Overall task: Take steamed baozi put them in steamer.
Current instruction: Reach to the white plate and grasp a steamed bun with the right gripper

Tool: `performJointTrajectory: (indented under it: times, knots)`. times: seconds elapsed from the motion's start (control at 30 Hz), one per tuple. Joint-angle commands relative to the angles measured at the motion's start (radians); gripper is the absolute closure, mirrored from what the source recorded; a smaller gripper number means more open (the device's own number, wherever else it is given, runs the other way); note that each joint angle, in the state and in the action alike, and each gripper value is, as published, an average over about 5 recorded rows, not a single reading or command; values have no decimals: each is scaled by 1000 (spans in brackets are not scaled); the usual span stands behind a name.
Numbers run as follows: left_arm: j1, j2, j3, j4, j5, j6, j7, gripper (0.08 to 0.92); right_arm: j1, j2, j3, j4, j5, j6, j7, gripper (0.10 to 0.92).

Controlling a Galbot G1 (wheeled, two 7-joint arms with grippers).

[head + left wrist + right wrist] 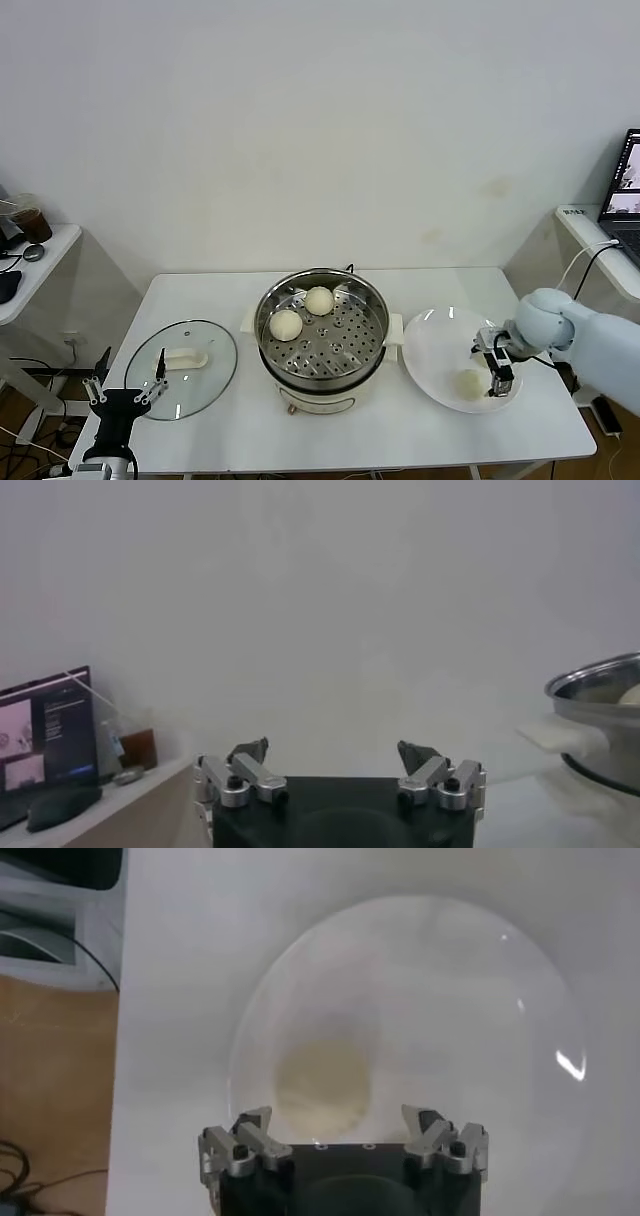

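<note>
3 steamed baozi are in view: 2 lie side by side on the perforated tray inside the steamer (pixel 322 335), 1 toward its left (pixel 286 323) and 1 toward its far side (pixel 319 300), and 1 bun (pixel 470 384) lies on the near part of the white plate (pixel 430 350) to the right of the steamer. There is 1 steamer, standing at the centre of the white table (pixel 220 300), and 1 plate just beside its right handle. 1 glass lid (pixel 182 368) with a white handle lies flat on the table to the left of the steamer. The right gripper (pixel 497 362) is positioned over the plate, just right of the bun there; its jaws stand fully apart and hold nothing, and the right wrist view shows the bun (pixel 322 1084) on the plate (pixel 480 998) between the 2 spread fingers (pixel 250 1133). The left gripper (pixel 125 385) is parked at the near left edge of the table beside the lid, its jaws spread wide and empty. A plain white wall stands behind the table. 1 side table with a cup (pixel 30 218) stands at far left, and 1 laptop (pixel 625 195) on a shelf at far right.
</note>
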State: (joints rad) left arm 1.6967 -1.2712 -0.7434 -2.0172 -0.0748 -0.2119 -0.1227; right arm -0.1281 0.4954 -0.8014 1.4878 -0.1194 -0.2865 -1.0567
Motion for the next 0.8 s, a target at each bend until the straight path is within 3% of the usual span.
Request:
performJointTrajectory:
  times: [0.03,0.2,0.53,0.8]
  knots:
    - [0,0,-3,0,0,0,-1,177,-83,37,68,-50,-20,5,17,203]
    - [1,-1,-6,2,0,-1,-2,177,-81,59,69,-69,-21,1,9,234]
    - [0,-3,-8,-2,-1,-1,-2,177,-65,56,59,-60,-18,-14,-31,483]
    - [0,-3,-8,-4,-1,-1,-2,177,85,16,-21,-21,33,-5,-78,529]
